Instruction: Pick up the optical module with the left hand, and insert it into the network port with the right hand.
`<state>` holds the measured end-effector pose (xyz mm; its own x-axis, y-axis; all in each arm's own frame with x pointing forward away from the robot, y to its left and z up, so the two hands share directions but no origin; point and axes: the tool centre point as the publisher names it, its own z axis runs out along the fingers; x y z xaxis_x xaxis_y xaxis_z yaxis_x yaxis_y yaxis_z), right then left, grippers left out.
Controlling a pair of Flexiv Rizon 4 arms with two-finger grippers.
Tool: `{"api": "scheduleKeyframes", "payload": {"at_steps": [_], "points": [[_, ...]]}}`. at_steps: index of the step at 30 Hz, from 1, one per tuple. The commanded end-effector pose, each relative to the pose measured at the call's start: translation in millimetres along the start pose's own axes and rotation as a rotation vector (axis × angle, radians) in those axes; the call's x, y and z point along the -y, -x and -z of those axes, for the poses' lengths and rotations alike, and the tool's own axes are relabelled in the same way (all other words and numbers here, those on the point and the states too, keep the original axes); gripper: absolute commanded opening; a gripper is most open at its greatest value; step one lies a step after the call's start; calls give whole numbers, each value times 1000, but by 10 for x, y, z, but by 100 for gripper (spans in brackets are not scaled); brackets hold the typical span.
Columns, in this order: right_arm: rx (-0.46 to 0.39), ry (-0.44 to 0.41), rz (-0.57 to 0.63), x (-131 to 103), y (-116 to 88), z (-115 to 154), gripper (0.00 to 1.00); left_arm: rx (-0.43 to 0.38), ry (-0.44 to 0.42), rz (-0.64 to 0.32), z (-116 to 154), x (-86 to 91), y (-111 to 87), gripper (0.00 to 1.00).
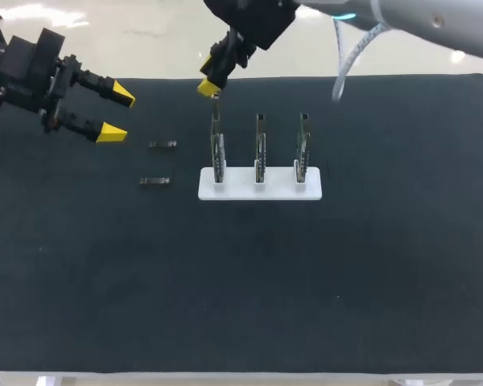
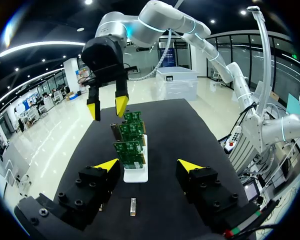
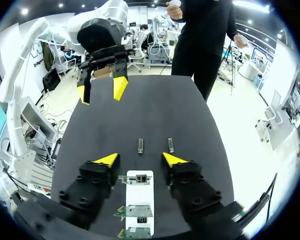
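We are at the opening step: the pick-up is not yet made. Two optical modules lie flat on the black bench point(image 1: 306, 281), a little apart from each other and near the white holder point(image 1: 278, 191), on our left arm's side of it. They are the farther module point(image 1: 163, 144) and the nearer module point(image 1: 154, 182), and nothing touches either. Our left arm point(image 1: 24, 72) hangs above the bench's far left corner, off to the side of both modules. Our left jaws stand wide apart and empty. In the left wrist view one module lies on the bench below the gap between the yellow tips.

Our right arm point(image 1: 402, 20) comes in over the holder. Our right jaws hover apart, holding nothing, just above the circuit board point(image 1: 216, 149) nearest the modules, one of three standing upright in the holder. We judge the network port to be on that board, though we cannot make it out plainly.

The next move, as we read it, belongs to the right arm. The left arm should then centre over one module, line the jaws across its narrow sides, go down to the bench and close. The module is small and low, so the tips will likely need to land cleanly on both sides or they may nudge it away. After that comes a hand-over to the right jaws.
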<state>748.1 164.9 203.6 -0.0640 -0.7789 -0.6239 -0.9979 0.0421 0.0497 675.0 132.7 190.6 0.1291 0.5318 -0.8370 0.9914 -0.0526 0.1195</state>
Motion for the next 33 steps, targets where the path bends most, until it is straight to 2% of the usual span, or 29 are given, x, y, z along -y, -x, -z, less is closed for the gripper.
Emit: {"api": "scheduleKeyframes", "payload": {"at_steps": [1, 33], "points": [[-8, -2, -4, 6, 26, 18, 0, -3, 3, 0, -5, 8, 4, 100], [-12, 6, 22, -24, -176, -122, 0, -3, 3, 0, -5, 8, 4, 100]]}}
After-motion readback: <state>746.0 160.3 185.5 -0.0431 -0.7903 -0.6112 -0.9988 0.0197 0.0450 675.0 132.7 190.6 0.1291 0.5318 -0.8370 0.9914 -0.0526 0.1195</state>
